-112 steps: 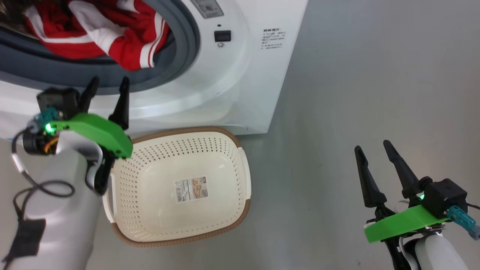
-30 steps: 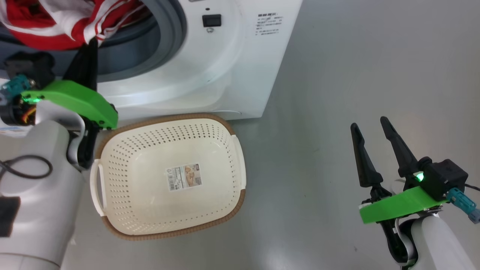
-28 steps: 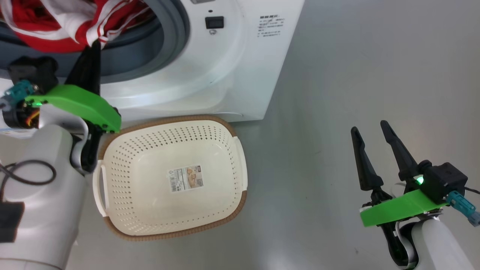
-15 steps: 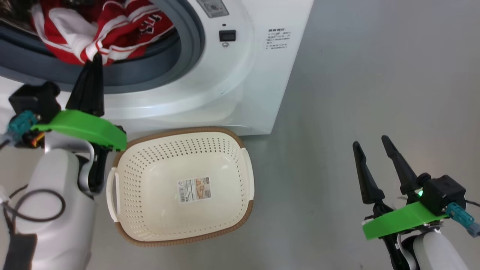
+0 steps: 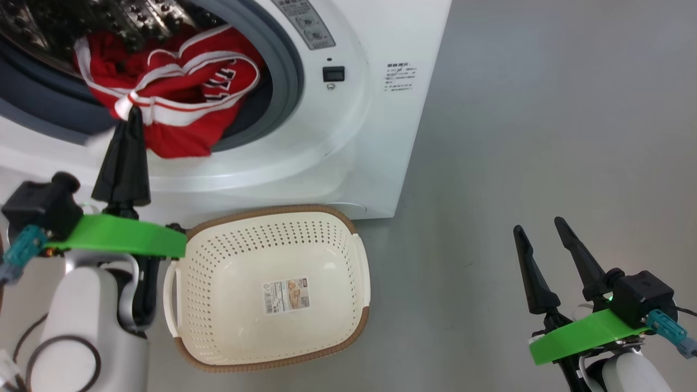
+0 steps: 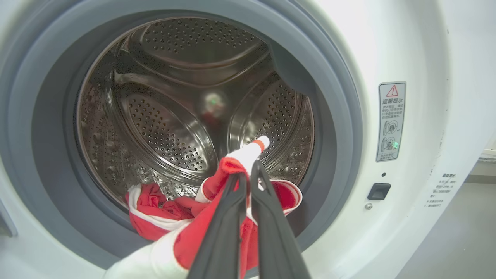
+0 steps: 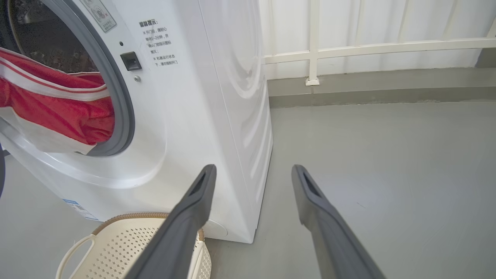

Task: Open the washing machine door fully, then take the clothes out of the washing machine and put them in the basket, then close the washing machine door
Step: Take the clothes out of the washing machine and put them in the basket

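The left gripper is clamped on a white-trimmed fold of the bright red striped clothes, which spill out of the open mouth of the big white front-loading washing machine. The cream perforated plastic basket with a brown rim sits on the floor just below. The right gripper stands wide, holding nothing

A smooth grey floor spreads across the right of the head view, matt, with soft pale patches of reflected light. In the right wrist view it runs back to a low grey kerb along the far side. On the kerb stands a white railing: an upright post with a small square foot, crossed by a horizontal bar. Behind it is a white, vertically pleated surface; whether curtain or panel is unclear.
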### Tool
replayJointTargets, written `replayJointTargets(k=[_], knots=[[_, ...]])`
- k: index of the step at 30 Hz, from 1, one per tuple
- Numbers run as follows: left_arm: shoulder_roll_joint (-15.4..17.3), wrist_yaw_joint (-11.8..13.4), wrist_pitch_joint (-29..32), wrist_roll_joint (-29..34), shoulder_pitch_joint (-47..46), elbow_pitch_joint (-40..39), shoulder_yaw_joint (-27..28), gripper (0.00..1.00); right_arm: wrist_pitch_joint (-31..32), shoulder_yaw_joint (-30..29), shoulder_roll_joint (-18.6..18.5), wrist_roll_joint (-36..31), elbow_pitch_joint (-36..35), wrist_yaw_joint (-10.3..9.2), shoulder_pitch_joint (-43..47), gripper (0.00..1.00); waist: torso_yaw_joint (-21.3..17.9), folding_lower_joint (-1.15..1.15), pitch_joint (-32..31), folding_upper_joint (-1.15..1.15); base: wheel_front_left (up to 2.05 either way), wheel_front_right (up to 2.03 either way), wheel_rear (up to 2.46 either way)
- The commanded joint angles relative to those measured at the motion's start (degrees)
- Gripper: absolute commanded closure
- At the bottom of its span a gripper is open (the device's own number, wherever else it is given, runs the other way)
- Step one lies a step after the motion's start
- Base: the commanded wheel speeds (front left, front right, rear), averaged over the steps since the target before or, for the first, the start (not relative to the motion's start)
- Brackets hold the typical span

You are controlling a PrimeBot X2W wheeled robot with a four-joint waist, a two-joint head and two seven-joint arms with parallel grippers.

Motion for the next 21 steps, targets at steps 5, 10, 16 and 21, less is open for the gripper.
replayJointTargets(k=[5, 10, 16, 21], knots=[[0.64, -0.37, -0.68, 0.53, 4.22, -7.75, 3.02, 1.0, -0.37, 0.78, -0.63, 0.38, -1.22, 0.36, 1.36, 0.0, -0.09, 0.0, -1.45, 0.0, 0.0, 0.0, 0.0], [0.28, -0.38, -0.68, 0.02, 7.0, -12.33, 3.18, 1.0, -0.37, 0.48, -0.69, 0.36, -1.1, 0.36, 2.0, 0.0, -0.08, 0.0, -2.43, 0.0, 0.0, 0.0, 0.0], [-0.17, -0.39, -0.68, 0.02, 10.79, -18.68, 4.2, 1.0, -0.37, 0.27, -0.67, 0.26, -1.14, 0.36, 2.89, 0.0, -0.03, 0.0, -3.5, 0.0, 0.0, 0.0, 0.0], [-0.73, -0.39, -0.68, 0.19, 13.07, -22.59, 4.32, 1.0, -0.37, 0.08, -0.74, 0.25, -1.34, 0.36, 3.12, 0.0, 0.31, 0.0, -3.37, 0.0, 0.0, 0.0, 0.0]])
